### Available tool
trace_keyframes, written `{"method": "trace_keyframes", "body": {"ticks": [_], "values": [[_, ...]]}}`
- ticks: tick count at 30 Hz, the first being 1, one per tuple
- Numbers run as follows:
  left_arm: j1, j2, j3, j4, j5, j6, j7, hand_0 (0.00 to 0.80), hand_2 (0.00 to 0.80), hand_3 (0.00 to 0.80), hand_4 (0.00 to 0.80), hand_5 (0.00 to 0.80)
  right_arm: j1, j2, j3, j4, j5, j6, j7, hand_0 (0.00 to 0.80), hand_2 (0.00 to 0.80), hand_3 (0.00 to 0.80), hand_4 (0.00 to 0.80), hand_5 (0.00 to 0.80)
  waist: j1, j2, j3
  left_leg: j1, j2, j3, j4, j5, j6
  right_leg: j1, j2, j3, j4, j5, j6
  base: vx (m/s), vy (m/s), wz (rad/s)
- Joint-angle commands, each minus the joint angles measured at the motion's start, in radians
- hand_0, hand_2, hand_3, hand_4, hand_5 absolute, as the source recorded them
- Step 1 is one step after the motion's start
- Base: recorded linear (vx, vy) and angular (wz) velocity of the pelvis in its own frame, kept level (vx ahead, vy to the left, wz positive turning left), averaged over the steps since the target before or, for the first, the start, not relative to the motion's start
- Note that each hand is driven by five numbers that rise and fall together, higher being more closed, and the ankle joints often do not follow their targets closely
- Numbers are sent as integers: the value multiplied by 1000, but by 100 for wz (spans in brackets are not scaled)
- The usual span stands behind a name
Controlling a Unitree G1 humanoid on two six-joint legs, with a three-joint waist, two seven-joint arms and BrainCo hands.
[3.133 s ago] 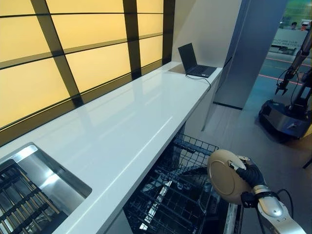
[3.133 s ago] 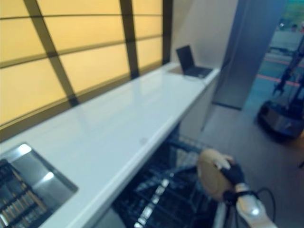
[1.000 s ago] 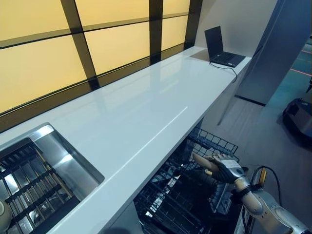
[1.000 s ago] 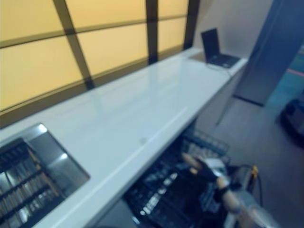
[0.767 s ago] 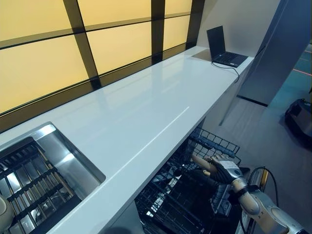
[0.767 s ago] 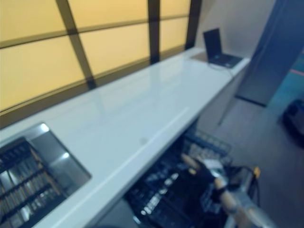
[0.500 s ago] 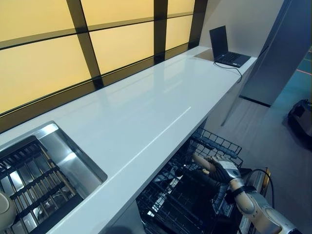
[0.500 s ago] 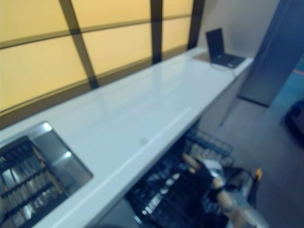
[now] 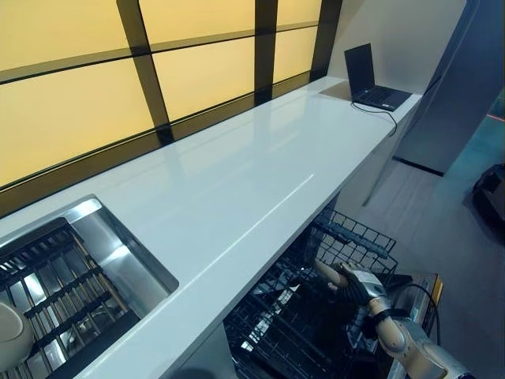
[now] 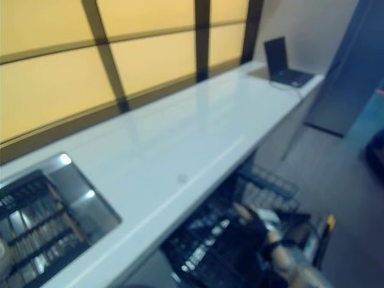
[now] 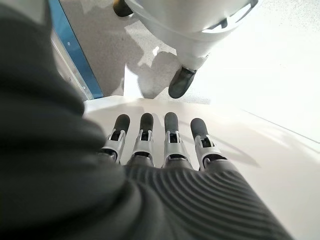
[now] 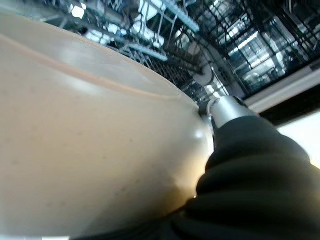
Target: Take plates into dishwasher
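My right hand point(image 9: 360, 285) is shut on a beige plate point(image 9: 326, 271), which stands edge-on low among the wires of the pulled-out black dishwasher rack point(image 9: 351, 237) under the counter. In the right wrist view the plate's point(image 12: 85, 145) pale face is right in front of the camera, with a finger point(image 12: 222, 109) hooked over its rim and rack wires point(image 12: 165, 30) beyond. Another beige plate point(image 9: 11, 339) lies in the sink's rack at the lower left. My left hand point(image 11: 165, 165) shows only in its wrist view, its fingers point(image 11: 170, 131) straight over a white surface.
The long white countertop point(image 9: 237, 174) runs away from me, with a steel sink point(image 9: 99, 257) at its near left and an open laptop point(image 9: 373, 79) with a cable at the far end. A dark machine base point(image 9: 493, 189) stands on the floor at the right.
My right hand has carried the plate from above the rack's outer edge down into the rack, turning it edge-on. The camera has shifted a little.
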Motion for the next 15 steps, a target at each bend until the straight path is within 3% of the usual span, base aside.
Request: {"method": "trace_keyframes", "body": {"ticks": [1,15], "values": [[-77,25,-51,31,40,-1,-10,0,0,0,0,0,-126,40,26,31,3,-36,-58,800,800,800,800,800,31,-18,-11,23,1,12,-2,-56,-1,-53,-20,10,87,-37,53,0,0,0],[-110,38,-72,14,31,2,-15,0,0,0,0,0,-223,56,35,178,4,-36,-89,800,800,800,800,800,48,1,30,-12,2,-12,-2,-40,-4,-82,-23,-6,107,-39,44,-17,-19,1]]}}
